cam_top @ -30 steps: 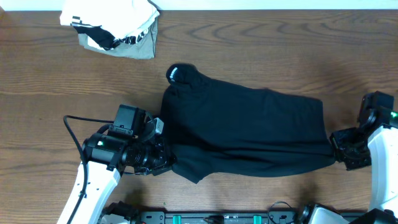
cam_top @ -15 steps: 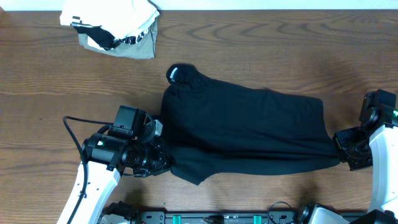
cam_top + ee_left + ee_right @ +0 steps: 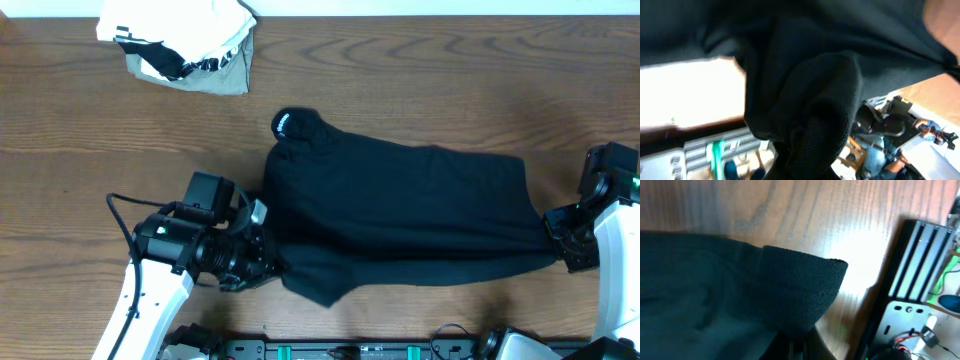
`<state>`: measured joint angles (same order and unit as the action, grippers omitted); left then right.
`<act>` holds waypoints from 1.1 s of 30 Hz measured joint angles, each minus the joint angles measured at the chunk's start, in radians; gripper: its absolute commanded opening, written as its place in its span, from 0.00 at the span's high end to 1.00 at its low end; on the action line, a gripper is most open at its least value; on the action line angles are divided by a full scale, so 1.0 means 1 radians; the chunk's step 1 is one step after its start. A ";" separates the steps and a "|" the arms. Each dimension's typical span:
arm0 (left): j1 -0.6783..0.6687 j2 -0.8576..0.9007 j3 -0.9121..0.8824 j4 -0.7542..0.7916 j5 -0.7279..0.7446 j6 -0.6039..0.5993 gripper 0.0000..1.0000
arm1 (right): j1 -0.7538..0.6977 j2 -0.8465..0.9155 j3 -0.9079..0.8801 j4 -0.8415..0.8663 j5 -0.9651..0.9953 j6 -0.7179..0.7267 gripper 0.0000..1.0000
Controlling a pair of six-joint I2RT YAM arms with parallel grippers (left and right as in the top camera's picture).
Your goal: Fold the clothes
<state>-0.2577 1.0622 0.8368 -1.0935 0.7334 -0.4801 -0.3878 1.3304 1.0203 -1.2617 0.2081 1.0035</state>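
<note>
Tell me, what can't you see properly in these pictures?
- Left gripper fingers: the garment covers them, both overhead and in the left wrist view.
- Right gripper fingers: the right wrist view shows only their tips at its bottom edge, pinching the garment.
- White mark on the garment's top end: too small to read overhead.
- Bundle: cut off by the overhead view's top edge.
- Garment's lower layers: hidden under its own top layer.
</note>
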 measured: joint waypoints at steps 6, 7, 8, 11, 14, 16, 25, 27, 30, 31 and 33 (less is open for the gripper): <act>0.000 0.000 0.002 0.158 -0.071 -0.069 0.94 | 0.000 0.000 0.001 0.043 -0.035 0.000 0.97; 0.000 0.000 0.002 0.176 -0.099 -0.082 0.94 | 0.000 0.000 0.001 0.048 -0.037 0.000 0.97; 0.000 0.000 0.002 0.191 -0.129 -0.094 0.94 | 0.000 0.000 0.001 0.053 -0.040 0.000 0.98; 0.000 0.009 0.002 0.236 -0.201 -0.111 0.94 | 0.000 0.000 0.001 0.070 -0.046 0.000 0.98; 0.000 0.037 0.002 0.282 -0.263 -0.124 0.93 | 0.000 0.000 0.001 0.093 -0.053 0.000 0.94; 0.000 0.063 0.002 0.311 -0.288 -0.124 0.83 | 0.000 0.000 0.001 0.101 -0.056 0.000 0.93; 0.000 0.215 0.002 0.308 -0.339 -0.106 0.56 | 0.000 0.000 0.001 0.108 -0.018 0.005 0.61; 0.000 0.226 0.002 0.282 -0.346 -0.091 0.44 | 0.000 0.000 0.001 0.111 0.002 0.003 0.45; 0.000 0.224 0.002 0.235 -0.348 -0.064 0.15 | 0.000 0.000 0.001 0.122 0.016 -0.016 0.12; 0.000 0.223 0.002 0.221 -0.348 -0.050 0.09 | 0.000 0.000 0.001 0.124 0.018 -0.026 0.10; 0.000 0.219 0.002 0.183 -0.352 -0.032 0.05 | 0.000 0.000 0.001 0.135 0.014 -0.053 0.09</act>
<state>-0.2573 1.2816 0.8387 -0.9100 0.3817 -0.5121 -0.3878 1.3304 1.0214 -1.1263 0.2226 0.9504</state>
